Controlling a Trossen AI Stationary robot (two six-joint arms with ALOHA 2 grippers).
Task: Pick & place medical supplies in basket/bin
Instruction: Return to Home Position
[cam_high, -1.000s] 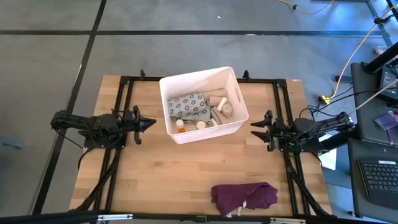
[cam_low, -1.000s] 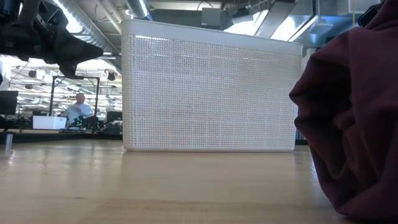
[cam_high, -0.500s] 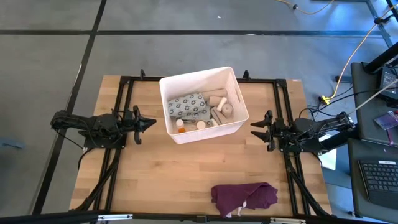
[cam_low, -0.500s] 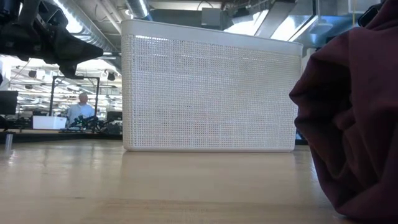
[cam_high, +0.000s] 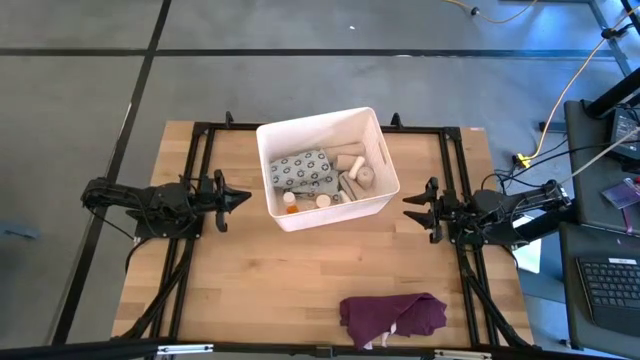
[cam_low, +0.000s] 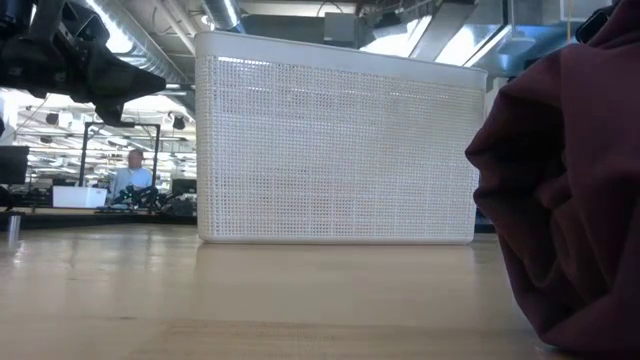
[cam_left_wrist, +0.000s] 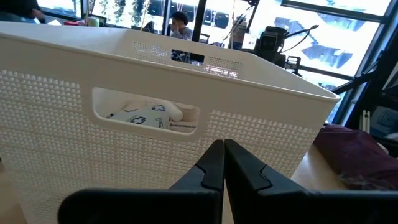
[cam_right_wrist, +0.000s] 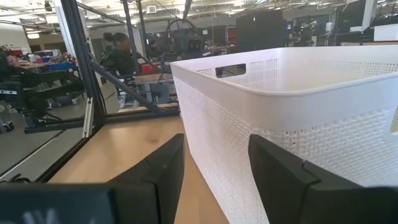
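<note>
High view, with low and wrist views. The white rectangular perforated plastic bin (cam_high: 320, 121) stands at upper centre of the bench (cam_high: 250, 270). Inside it you see a flat grey-white patterned packet (cam_high: 302, 170), beige rolls (cam_high: 355, 172) and a small orange pill bottle with a white cap (cam_high: 290, 203). No supply lies loose on the wood.

The left tool (cam_high: 244, 197) sits at left centre, just short of the bin's wall, its fingers pressed together on nothing. The right tool (cam_high: 410, 207) sits at right centre, near the opposite wall, its fingers spread and empty. A dark purple crumpled cloth (cam_high: 392, 316) lies at the lower edge, right of centre, well apart from the bin.

Over the last second neither arm nor any item has shifted; only a person (cam_low: 128, 172) in the room behind has moved slightly. You may judge both arms settled at home and the sorting complete.
</note>
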